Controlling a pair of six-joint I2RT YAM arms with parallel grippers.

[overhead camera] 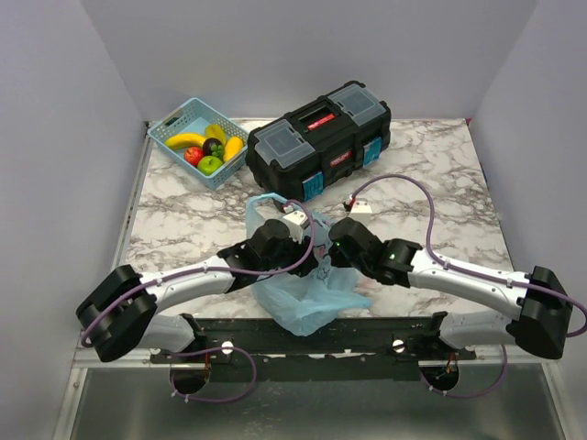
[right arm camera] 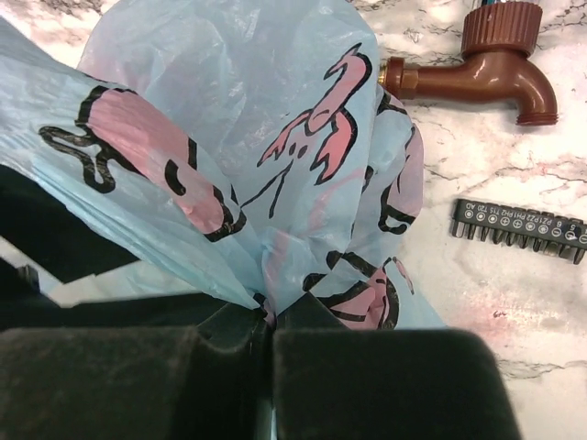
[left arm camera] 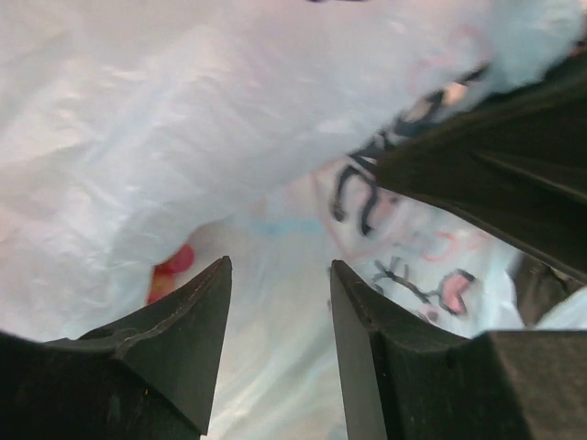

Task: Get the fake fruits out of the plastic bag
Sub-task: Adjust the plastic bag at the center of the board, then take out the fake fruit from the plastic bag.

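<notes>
The left arm (overhead camera: 183, 280) and right arm (overhead camera: 468, 275) are pale grey tubes with bulky black joints. A thin purple cable (overhead camera: 396, 176) runs along each; the fingers (left arm camera: 188, 339) are black wedges

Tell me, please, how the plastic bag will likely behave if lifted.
Probably floppy: the plastic bag gathers into folds where the right gripper pinches it. Likely light, being thin and see-through. A red fruit showing through may shift or roll.
</notes>
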